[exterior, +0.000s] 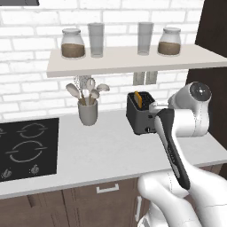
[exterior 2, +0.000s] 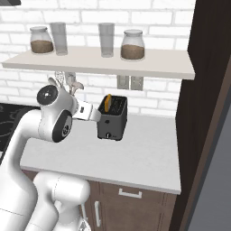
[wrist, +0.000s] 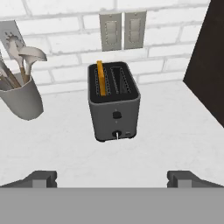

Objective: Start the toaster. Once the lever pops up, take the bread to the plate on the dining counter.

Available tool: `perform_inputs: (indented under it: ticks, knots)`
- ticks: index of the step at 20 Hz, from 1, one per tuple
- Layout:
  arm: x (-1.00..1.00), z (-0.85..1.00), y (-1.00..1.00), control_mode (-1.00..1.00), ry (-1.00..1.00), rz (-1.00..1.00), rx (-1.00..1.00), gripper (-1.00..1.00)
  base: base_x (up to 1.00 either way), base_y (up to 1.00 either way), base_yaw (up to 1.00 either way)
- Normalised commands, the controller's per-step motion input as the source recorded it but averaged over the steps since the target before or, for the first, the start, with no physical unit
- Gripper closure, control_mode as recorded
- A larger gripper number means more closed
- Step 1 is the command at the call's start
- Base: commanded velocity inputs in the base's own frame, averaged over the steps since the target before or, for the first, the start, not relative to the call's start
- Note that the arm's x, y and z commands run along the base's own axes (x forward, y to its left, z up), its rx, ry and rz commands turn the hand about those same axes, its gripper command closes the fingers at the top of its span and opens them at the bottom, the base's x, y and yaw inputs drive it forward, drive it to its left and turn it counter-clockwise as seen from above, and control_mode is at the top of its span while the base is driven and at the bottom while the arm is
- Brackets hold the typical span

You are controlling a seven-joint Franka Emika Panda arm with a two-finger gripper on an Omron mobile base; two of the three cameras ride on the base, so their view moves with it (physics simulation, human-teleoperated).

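While our gripper hangs spread wide and empty, we face the toaster.
The bread stands in its slot just left of twelve o'clock.

The toaster looks like matt dark grey metal with a small shiny silver knob. The counter is smooth, pale, faintly speckled stone. At 10 o'clock, a matt grey ceramic-looking cup.

Both base views flank the arm, sharing the toaster — hand view faces it nearer, seemingly slightly downward.
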Motion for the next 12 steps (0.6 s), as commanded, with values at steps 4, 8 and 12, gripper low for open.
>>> perform_inputs:
  ticks: [4, 8, 12]
  knots:
    - [0.38, -0.04, -0.07, -1.0, 0.0, -0.02, 0.0, -1.0, 0.0, 0.0, 0.0]
    - [0.59, -0.01, -0.01, -1.0, 0.01, 0.0, 0.0, -1.0, 0.0, 0.0, 0.0]
    - [0.62, -0.01, 0.0, -1.0, 0.09, 0.0, 0.05, -1.0, 0.0, 0.0, 0.0]
